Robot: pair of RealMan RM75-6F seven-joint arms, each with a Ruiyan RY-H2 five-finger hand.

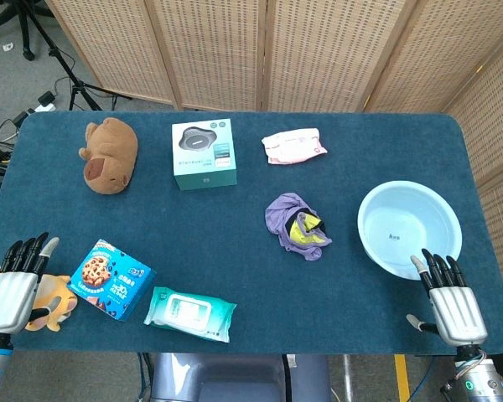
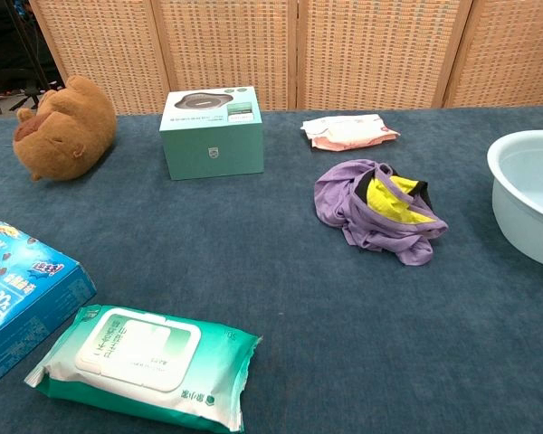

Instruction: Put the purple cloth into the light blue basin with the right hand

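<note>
The purple cloth [image 1: 297,225] lies crumpled on the blue desk [image 1: 235,276], a yellow patch showing in its folds, near the light blue basin [image 1: 410,229] but apart from it, with bare desk between them. Behind the cloth sits a pink wipes pack [image 1: 293,146], and further left a teal box [image 1: 204,154] and a brown plush toy [image 1: 109,155]. Along the near edge lie a green wipes pack [image 1: 189,314] and a blue cookie box [image 1: 111,280].

The right robot hand [image 1: 447,303] rests at the near right corner, just beside the basin's rim, fingers extended, slightly apart and holding nothing. The left robot hand [image 1: 15,285] sits at the near left corner, fingers straight and empty, beside a small orange toy [image 1: 54,303].
</note>
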